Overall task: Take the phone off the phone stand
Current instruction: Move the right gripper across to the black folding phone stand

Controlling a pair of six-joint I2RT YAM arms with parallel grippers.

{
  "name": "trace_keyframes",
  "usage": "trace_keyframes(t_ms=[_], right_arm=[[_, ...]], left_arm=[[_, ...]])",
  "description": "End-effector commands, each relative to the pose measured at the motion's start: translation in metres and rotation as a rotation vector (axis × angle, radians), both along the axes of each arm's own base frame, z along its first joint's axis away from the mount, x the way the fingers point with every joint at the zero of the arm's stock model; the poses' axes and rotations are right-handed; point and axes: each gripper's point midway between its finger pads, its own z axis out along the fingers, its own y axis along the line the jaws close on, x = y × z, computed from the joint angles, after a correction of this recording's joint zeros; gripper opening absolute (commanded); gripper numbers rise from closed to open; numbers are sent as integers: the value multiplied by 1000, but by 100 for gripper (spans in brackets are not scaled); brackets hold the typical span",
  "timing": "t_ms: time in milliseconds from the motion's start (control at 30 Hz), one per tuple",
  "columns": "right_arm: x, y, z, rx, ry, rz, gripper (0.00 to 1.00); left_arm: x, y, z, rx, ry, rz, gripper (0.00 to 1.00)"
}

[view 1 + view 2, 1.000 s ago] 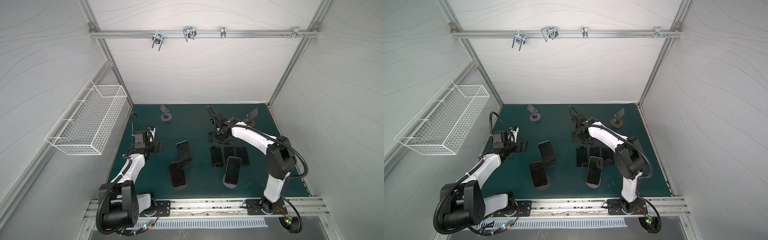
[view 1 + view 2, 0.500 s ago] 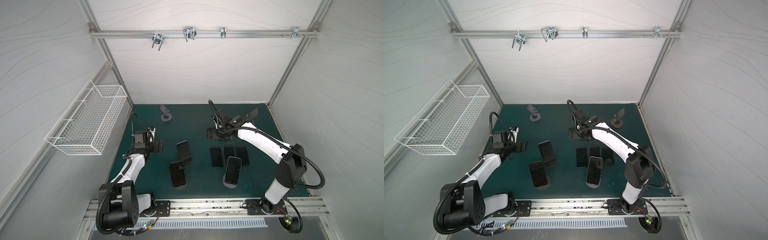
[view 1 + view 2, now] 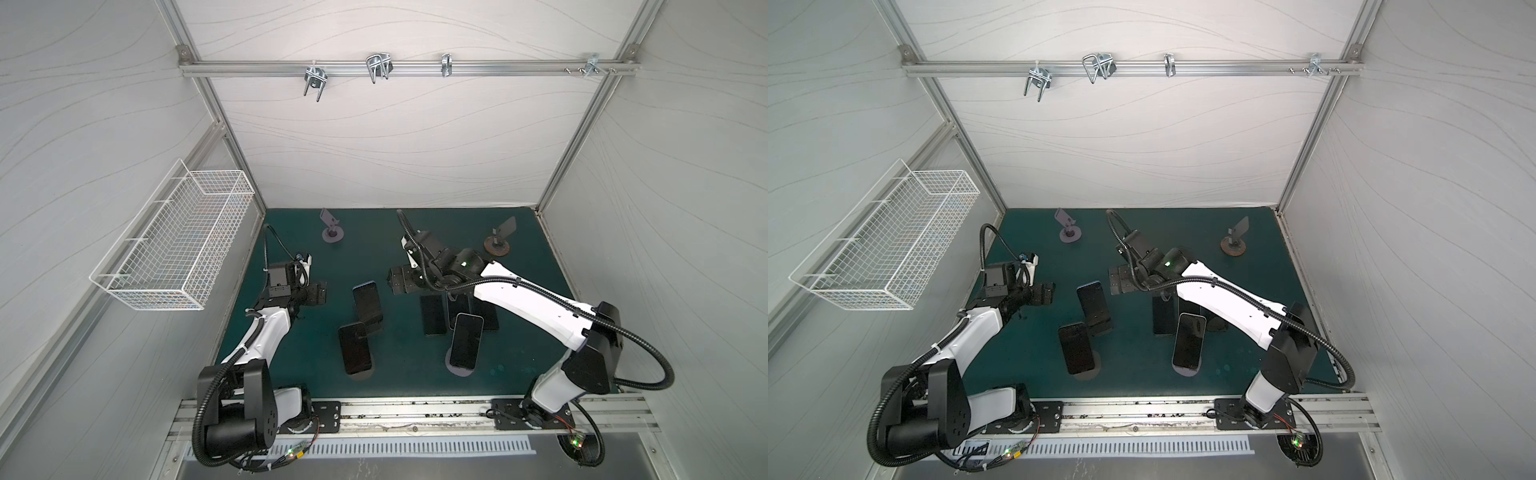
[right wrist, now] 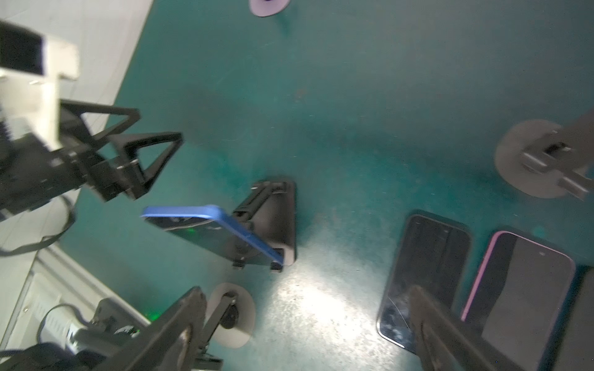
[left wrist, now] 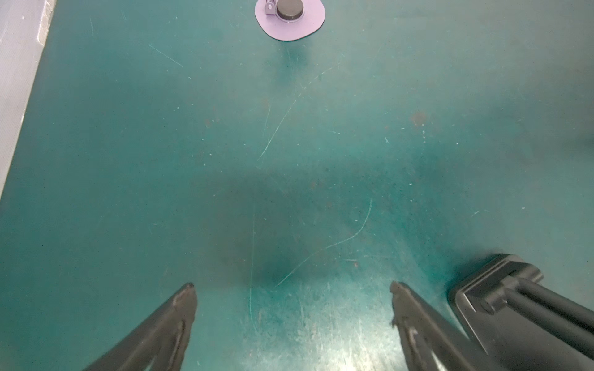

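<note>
In both top views three phones lean on stands on the green mat. A blue-edged phone (image 3: 365,301) (image 3: 1092,301) (image 4: 218,231) rests on a black stand (image 3: 376,326) (image 4: 276,218). Two dark phones (image 3: 354,347) (image 3: 466,340) (image 3: 1075,347) (image 3: 1188,340) sit on round-based stands nearer the front. My right gripper (image 3: 397,280) (image 3: 1117,280) (image 4: 305,290) hangs open and empty just right of the blue phone. Left of that phone my left gripper (image 3: 318,293) (image 3: 1046,293) (image 5: 291,286) is open over bare mat.
Three dark phones (image 3: 432,313) (image 4: 424,266) (image 4: 520,289) lie flat under my right arm. Empty stands stand at the back left (image 3: 331,232) (image 5: 289,16) and back right (image 3: 498,243). A wire basket (image 3: 174,245) hangs on the left wall. The black stand's foot (image 5: 501,289) lies beside my left fingers.
My right gripper has swung left towards the blue phone, away from the flat phones, and opened wider, its elbow moving out to the right. The left arm has stayed still.
</note>
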Motion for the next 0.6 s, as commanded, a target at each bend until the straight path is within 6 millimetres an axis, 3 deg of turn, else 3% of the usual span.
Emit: trace_keyframes(t_ms=[0,333,567], right_arm=[[-3,18,11,38,-37,-5,99],[-30,70,-6,16,-56,49,99],[-33,88,-20,-14,-74,50,99]], left_arm=[[12,2,18,13,-48,-15,95],[12,2,17,12,-47,-17,95],[12,2,18,13,-51,-18,95]])
